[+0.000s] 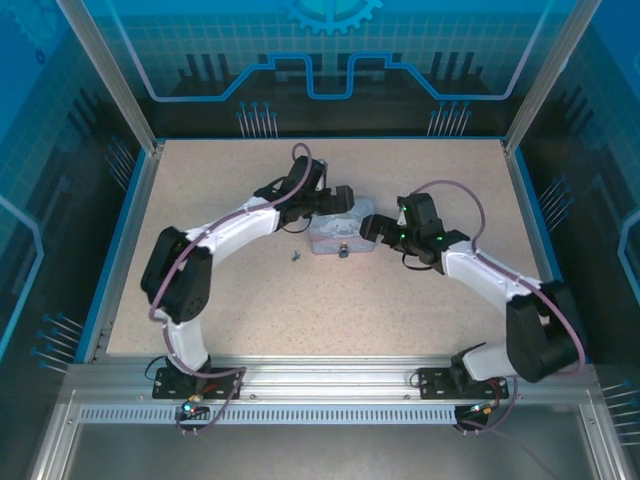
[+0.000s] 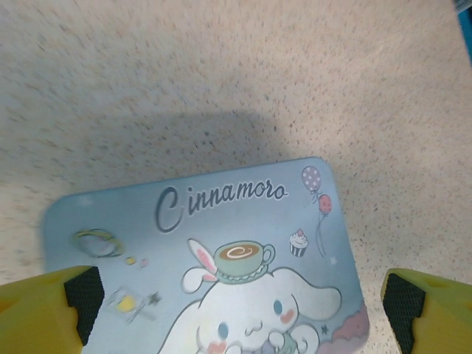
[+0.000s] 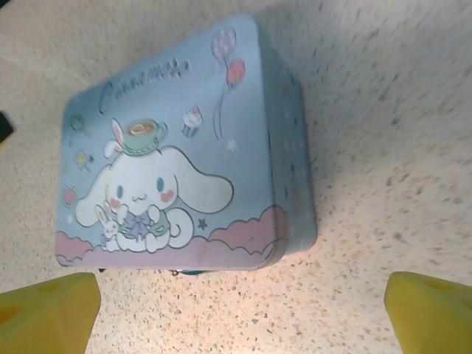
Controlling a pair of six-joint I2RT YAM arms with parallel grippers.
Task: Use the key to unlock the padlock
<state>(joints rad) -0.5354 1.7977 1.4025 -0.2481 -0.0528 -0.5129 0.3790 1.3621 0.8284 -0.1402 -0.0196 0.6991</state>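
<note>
Sandy, speckled table makes the floor of a stall with blue see-through walls around it. Near the middle of the table sits a pale blue tin box. Its lid shows a white puppy with long ears, a cup on its head, two balloons and some curly writing.

The padlock is at the front side of the tin, the side nearest the arm bases. It is a tiny dark thing with a brassy glint, too small to tell how its shackle sits. The key lies on the table by itself, to the left of the padlock and near the tin's front left corner. It is not touching the tin, and no gripper is touching it.

From above, the left gripper is over the far left part of the tin. In its own wrist view its yellow fingers with black pads are spread wide, one at each bottom corner, and the tin lid lies under the gap. It is pinching nothing. It does not touch the lid.

The right gripper is just beside the right end of the tin. In its wrist view its yellow fingers are spread wide too, with bare table between them. The tin lies ahead of them, not between them, so this gripper holds nothing either.
</note>
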